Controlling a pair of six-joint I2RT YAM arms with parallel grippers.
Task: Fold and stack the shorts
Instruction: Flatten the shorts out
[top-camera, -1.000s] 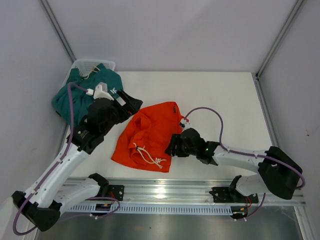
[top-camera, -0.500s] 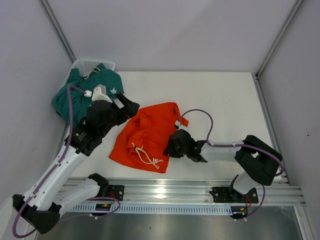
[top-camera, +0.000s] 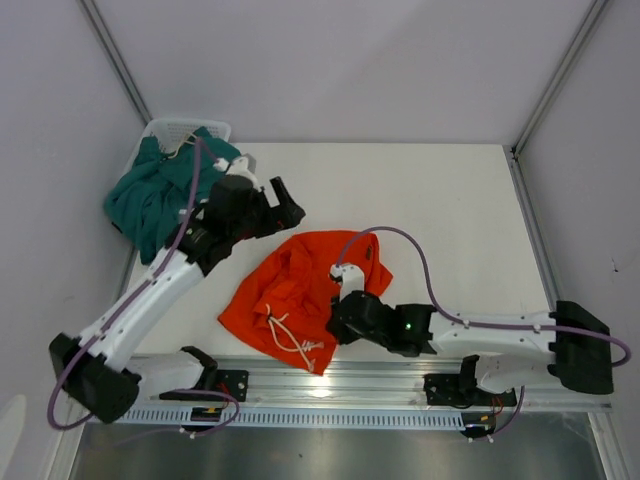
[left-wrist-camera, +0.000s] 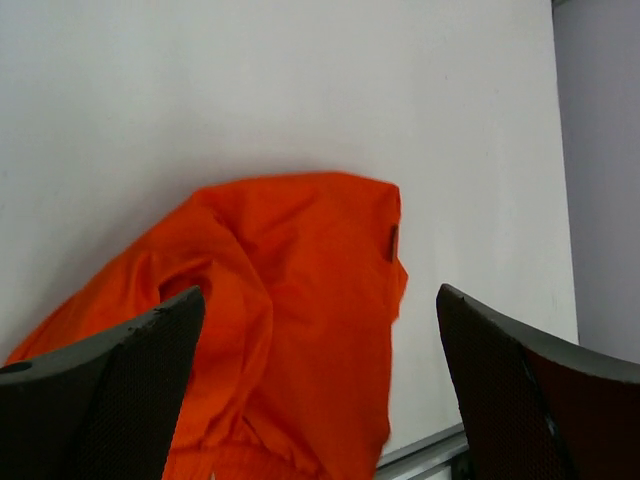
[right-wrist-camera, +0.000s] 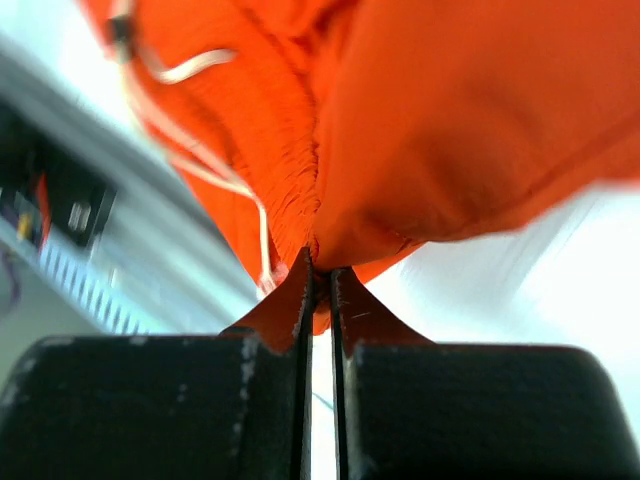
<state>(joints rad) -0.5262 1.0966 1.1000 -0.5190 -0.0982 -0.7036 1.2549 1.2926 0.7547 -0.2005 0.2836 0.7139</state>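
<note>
The crumpled teal green fabric shorts lie at the table's far left corner, spilling over the white mesh plastic basket behind them. Just to their right is the left gripper, its fingers spread wide with nothing between them. The rumpled bright orange-red fabric shorts lie on the white table near its front edge, with the white drawstring at their near end. The right gripper pinches a fold at their near right edge, fingers pressed together on the cloth.
</note>
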